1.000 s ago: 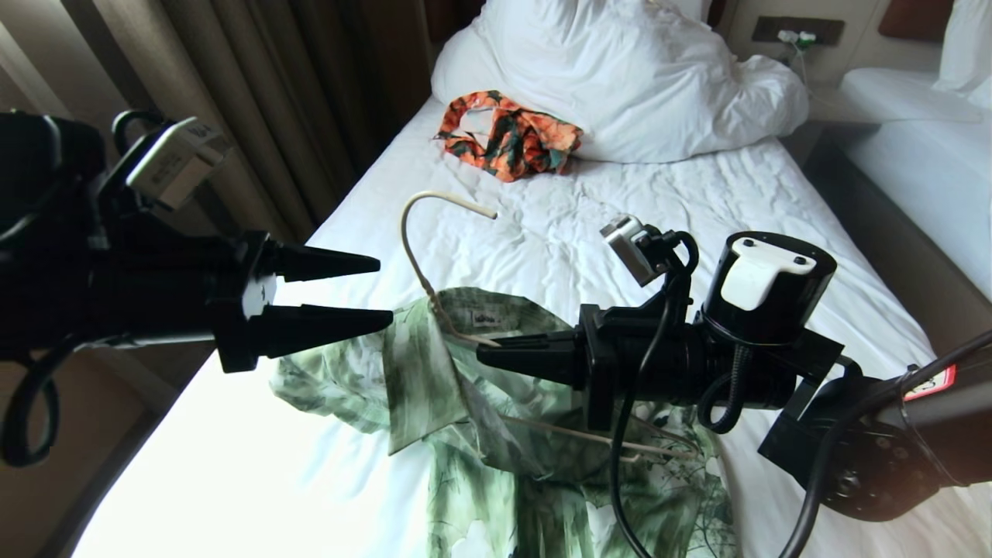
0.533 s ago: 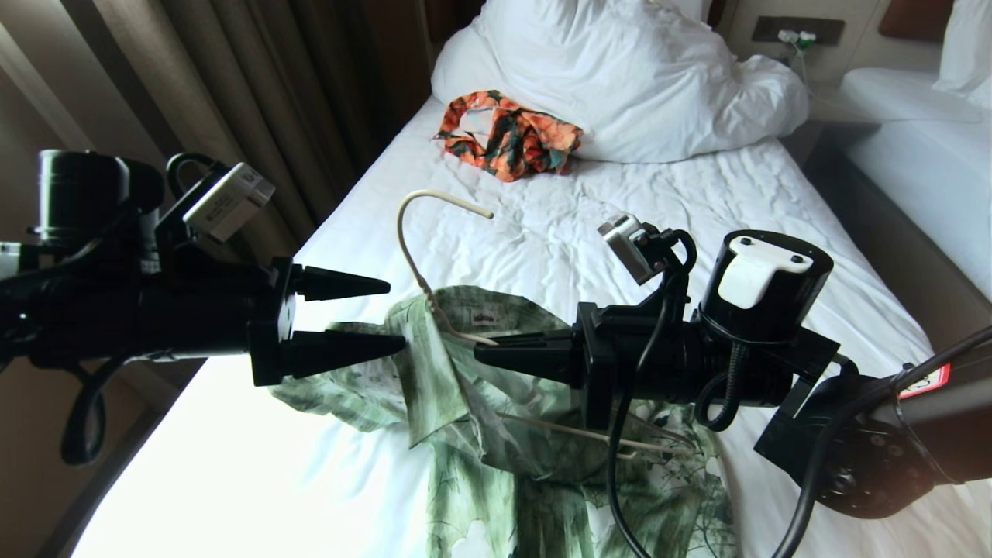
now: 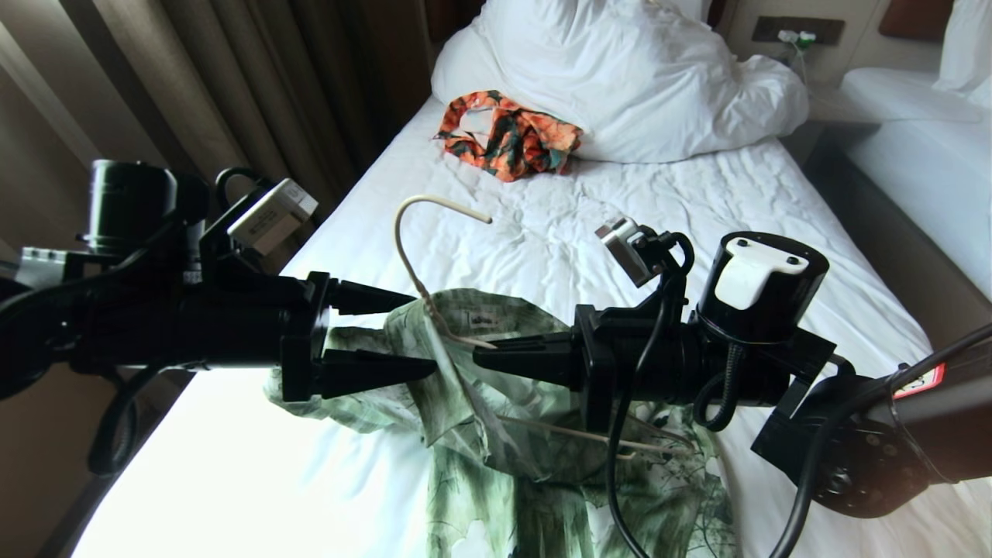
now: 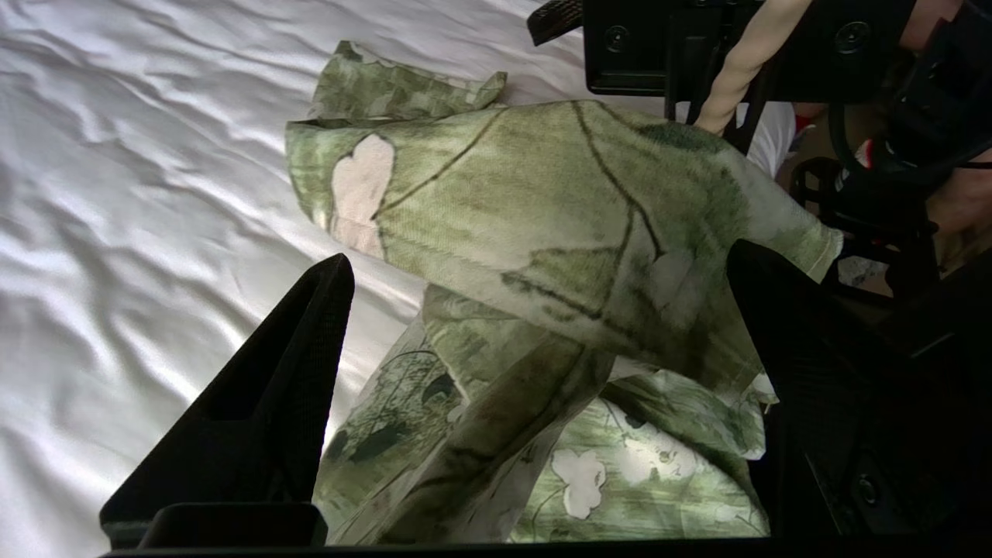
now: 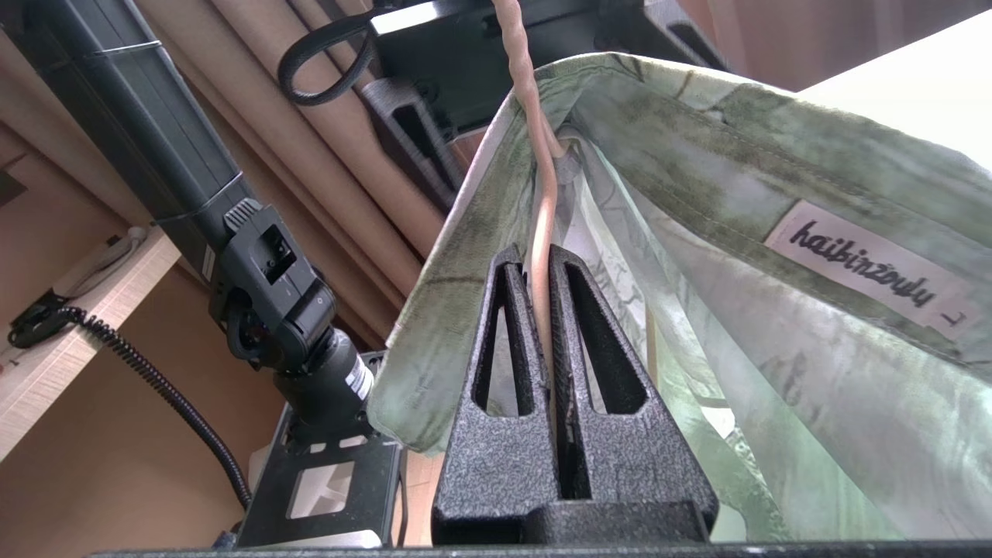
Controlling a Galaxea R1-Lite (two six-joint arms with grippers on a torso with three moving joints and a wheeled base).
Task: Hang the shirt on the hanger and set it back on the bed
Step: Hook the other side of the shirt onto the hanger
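Head view: your right gripper [image 3: 484, 356] is clamped on the hanger [image 3: 434, 310] at the neck, holding shirt [image 3: 542, 457] and frame above the bed [image 3: 620, 225]. Your left gripper [image 3: 411, 333], at nine o'clock of the collar, stands wide with nothing in it. The orange garment [image 3: 508, 136] and duvet [image 3: 643, 77] lie at twelve.

Left wrist view: a draped shoulder fold sits between the spread fingers [image 4: 256, 418].

Right wrist view: the wire is pinched; curtains [image 5: 310, 139] behind.

Judgement: dressing is half done; next, pinch that shoulder and draw it over the hanger's arm.
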